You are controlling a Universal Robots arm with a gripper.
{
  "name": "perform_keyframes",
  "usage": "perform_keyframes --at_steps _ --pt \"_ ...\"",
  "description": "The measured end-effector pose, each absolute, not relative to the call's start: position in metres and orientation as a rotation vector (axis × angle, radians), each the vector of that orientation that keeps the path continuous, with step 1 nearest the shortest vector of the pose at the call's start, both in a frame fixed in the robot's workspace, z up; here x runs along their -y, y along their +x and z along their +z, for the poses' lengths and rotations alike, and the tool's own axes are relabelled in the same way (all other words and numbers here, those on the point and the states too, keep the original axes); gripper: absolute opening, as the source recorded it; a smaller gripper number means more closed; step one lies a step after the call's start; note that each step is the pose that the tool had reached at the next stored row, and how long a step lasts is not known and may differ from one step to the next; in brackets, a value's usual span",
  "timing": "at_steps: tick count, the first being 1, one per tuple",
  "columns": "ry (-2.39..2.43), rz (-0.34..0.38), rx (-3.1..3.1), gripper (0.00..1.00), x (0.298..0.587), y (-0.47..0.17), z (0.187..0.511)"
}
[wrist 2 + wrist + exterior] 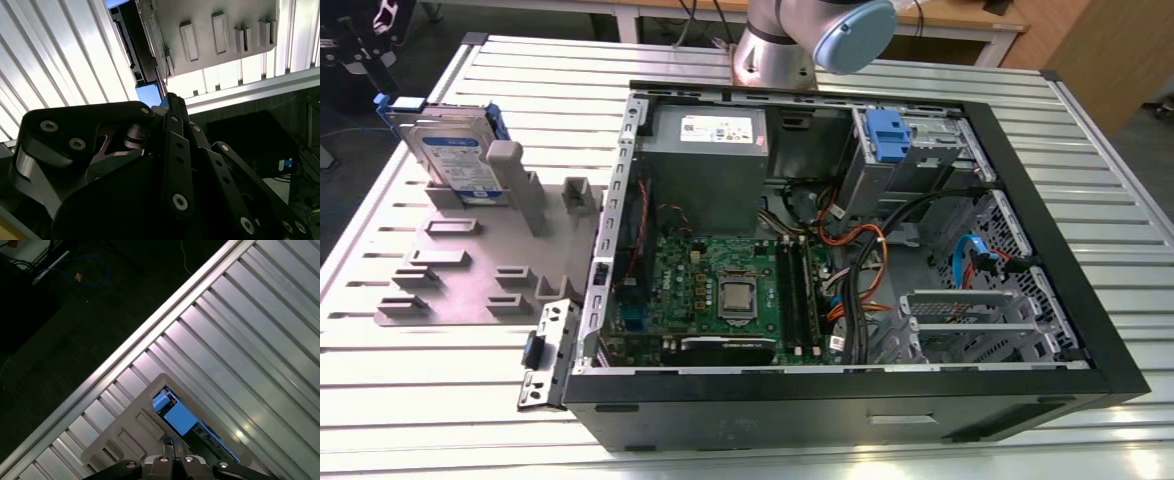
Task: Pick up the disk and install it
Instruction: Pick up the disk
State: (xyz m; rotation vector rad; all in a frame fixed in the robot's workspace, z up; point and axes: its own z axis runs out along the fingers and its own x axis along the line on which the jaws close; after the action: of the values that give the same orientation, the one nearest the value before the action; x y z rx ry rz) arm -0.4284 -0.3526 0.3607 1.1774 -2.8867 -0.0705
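Grey plastic makes the stand (467,255) that keeps the disk (454,150) up on its edge. It sits at the exterior view's left, on the far part of the metal table (1067,150). I think it stands like that so its top edge sticks up and fingers can come down on its two flat sides. The disk is not yet in the computer case (854,250). The case lies open just beside the stand, so a part can go in from above.

The gripper (173,442) hangs over the stand, near the disk's blue edge, and seems apart from it. Its two fingers look pressed together, with nothing between them.

The exterior view gives the whole disk with its label, and the open case with its green board (720,290). The first wrist view looks down and adds how near the fingertips are to the blue edge. The second wrist view adds the black finger links from close by, meeting at one tip.
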Motion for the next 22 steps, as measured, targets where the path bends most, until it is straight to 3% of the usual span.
perform_keyframes --at_steps 22 --pt "1.276 -0.069 2.843 0.11 0.3525 -0.4284 0.3608"
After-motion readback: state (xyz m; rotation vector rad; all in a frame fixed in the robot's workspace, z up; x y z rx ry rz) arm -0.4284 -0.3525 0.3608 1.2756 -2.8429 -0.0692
